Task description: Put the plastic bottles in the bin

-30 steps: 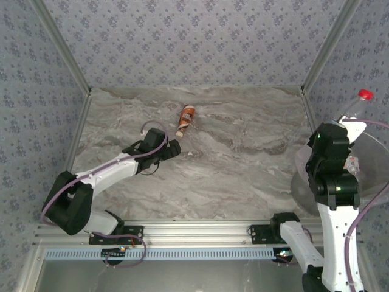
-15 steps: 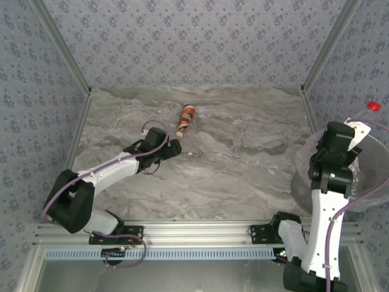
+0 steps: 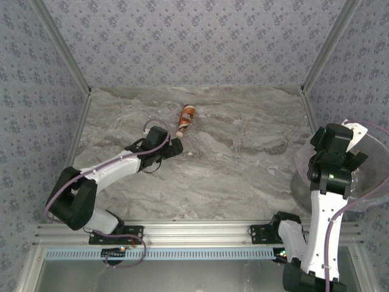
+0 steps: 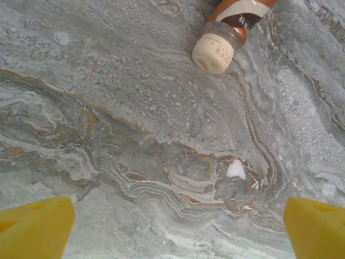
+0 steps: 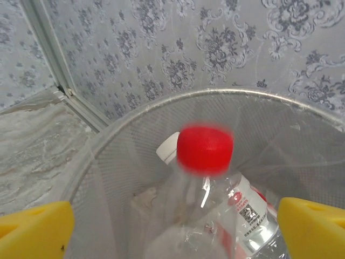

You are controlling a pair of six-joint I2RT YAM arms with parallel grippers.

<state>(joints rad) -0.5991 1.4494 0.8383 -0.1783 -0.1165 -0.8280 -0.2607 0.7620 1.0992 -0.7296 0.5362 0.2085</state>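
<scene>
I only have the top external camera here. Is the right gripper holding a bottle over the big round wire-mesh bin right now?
Observer: No. The right wrist camera shows the right gripper open, its yellow fingertips spread wide.
Operator: What is in the bin?
Observer: A clear plastic bottle with a red cap is inside the round wire-mesh bin, cap toward the camera and blurred.
Operator: And on the left side?
Observer: On the left wrist camera the small brown-labelled plastic bottle lies with its cream cap pointing at the open left gripper, ahead of it, untouched.
</scene>
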